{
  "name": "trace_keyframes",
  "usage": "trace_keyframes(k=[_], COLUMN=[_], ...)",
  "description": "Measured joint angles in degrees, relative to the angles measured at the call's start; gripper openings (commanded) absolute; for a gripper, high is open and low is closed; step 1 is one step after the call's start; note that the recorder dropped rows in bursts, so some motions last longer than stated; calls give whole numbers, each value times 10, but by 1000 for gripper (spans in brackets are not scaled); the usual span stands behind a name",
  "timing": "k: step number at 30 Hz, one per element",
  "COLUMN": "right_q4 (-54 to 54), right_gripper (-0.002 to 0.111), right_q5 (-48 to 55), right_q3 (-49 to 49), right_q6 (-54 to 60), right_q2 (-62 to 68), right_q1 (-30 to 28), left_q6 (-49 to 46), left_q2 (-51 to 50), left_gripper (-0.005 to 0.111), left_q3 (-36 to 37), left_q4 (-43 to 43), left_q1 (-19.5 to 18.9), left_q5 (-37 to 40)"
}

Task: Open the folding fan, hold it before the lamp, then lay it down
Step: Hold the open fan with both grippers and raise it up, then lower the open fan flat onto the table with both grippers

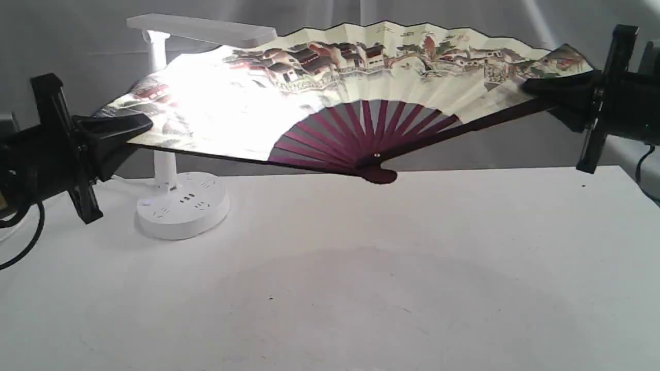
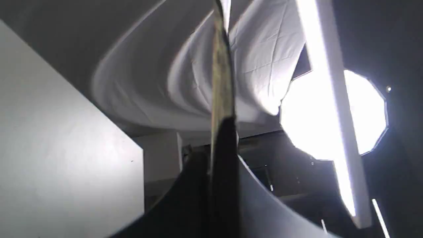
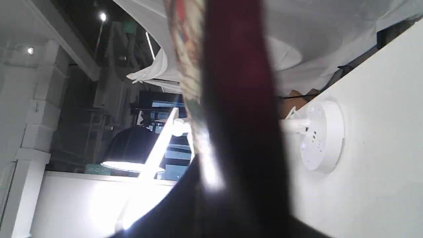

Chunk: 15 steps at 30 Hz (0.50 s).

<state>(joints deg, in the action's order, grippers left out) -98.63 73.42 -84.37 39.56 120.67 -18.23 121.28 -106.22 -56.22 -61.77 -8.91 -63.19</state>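
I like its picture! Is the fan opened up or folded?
Spread open: the folding fan shows its whole painted village, maroon ribs splayed wide.

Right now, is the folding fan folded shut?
No, the folding fan is spread wide, its painted leaf and maroon ribs fanned out before the lamp.

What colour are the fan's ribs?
Dark maroon: ribs of the folding fan, best in the exterior view.

The folding fan hides the mid-stem of the lamp at centre left of the exterior view, the left arm and right arm are cut off at the side edges, and the writing near the fan's top is too small to read.
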Motion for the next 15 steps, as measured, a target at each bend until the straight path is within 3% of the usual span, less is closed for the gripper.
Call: trace_keyframes(k=[10, 15], right_q4=[0, 3], right_gripper=[0, 0], right_q5=[-6, -15], right_q3=[109, 159], right_q6=[81, 119], right_q2=[0, 0], right_q1=[-6, -7], left_q6=[-4, -38], left_q2=[-3, -46], left_gripper=[0, 0], left_q3=[68, 102], left_q4=[-17, -9], left_q1=[-4, -7], left_q5=[25, -2])
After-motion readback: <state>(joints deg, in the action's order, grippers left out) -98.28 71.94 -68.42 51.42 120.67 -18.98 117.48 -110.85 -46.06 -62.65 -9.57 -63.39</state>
